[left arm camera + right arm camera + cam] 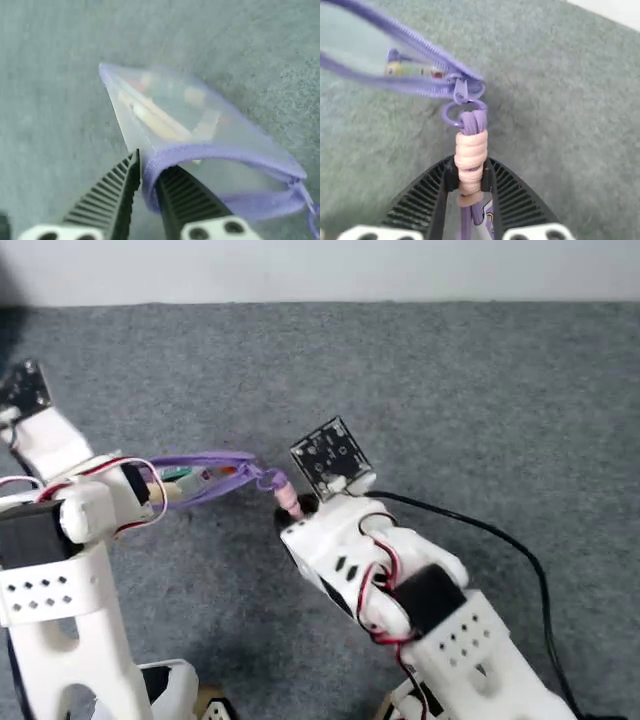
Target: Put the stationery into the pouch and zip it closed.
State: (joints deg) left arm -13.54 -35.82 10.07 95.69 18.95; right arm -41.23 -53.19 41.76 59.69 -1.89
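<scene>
A clear pouch [200, 478] with purple zip edging hangs stretched between the two arms above the grey table. Stationery shows through its clear side: pale sticks and small coloured pieces [165, 117]. My left gripper [147, 182] is shut on the pouch's purple rim [200, 152] at one end. My right gripper [468, 182] is shut on the zip pull cord [470, 155], a pink and purple loop tied to the slider [461, 90]. The zip [415, 47] stands open beyond the slider, with a pen [412, 70] visible inside.
Grey carpet-like table surface [480, 390] lies all around, with a white wall along the far edge. A black cable [500, 535] runs from the right arm toward the near right corner.
</scene>
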